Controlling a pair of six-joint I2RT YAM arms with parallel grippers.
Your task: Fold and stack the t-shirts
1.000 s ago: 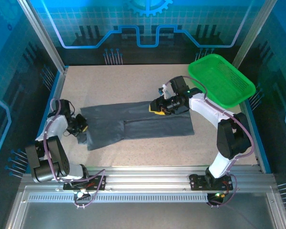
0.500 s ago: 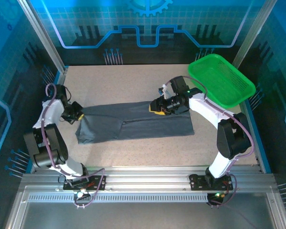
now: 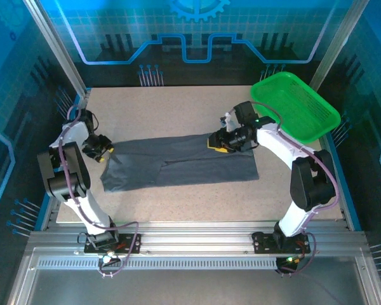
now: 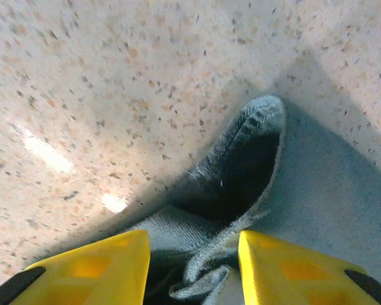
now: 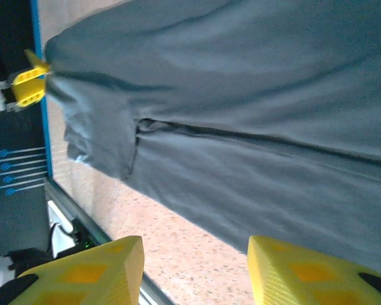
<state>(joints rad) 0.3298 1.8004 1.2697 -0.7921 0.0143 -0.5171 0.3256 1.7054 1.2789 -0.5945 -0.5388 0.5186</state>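
The t-shirt (image 3: 178, 162) is lying folded lengthwise on the desk (image 3: 178, 108) — crosswise folds and stacking seemingly remaining — with left gripper (image 4: 190, 248) and right gripper (image 5: 195, 254) jaws both parted, gripping nothing.

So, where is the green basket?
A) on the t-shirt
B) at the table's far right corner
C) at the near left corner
B: the green basket sits at the far right corner of the table, apart from the t-shirt.

The top camera looked down over the whole bench (image 3: 178, 108); both wrist cameras faced its t-shirt (image 3: 178, 166) closely.
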